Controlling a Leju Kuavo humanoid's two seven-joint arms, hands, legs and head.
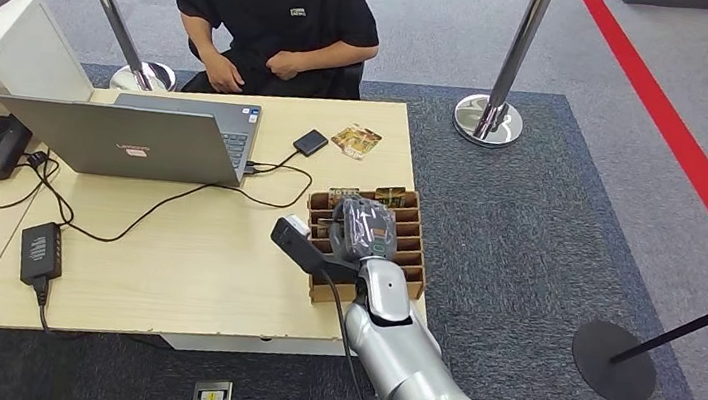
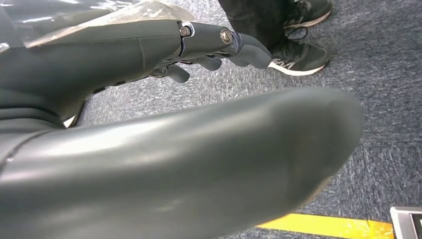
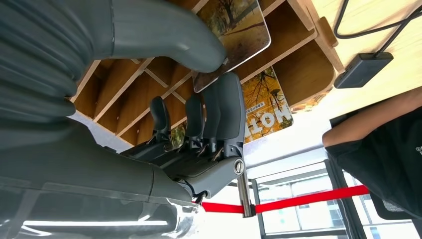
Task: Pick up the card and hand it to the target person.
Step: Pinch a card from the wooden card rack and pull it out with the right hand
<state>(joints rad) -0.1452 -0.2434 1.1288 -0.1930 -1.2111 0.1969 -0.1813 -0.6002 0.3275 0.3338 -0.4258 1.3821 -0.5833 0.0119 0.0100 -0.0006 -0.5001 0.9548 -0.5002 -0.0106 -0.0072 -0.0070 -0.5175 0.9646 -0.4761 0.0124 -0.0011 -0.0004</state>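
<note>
A wooden card rack (image 1: 414, 270) sits at the table's near right corner, with cards standing in its slots. My right hand (image 1: 364, 225) hovers over the rack. In the right wrist view its thumb (image 3: 164, 32) and fingers (image 3: 226, 107) pinch the edge of a card (image 3: 241, 25) printed with autumn trees, tilted above the slots. Another card (image 3: 266, 102) stands in a slot behind it. The person (image 1: 271, 9) in a black shirt sits across the table. My left hand (image 2: 149, 50) hangs over the carpet and holds nothing, its fingers (image 2: 241, 46) loosely apart.
Two loose cards (image 1: 356, 141) and a small black box (image 1: 310, 142) lie on the table beyond the rack. An open laptop (image 1: 125, 139), cables and a power brick (image 1: 41, 252) fill the left side. Stanchion posts (image 1: 488, 115) stand behind. Someone's shoes (image 2: 298, 57) are near my left hand.
</note>
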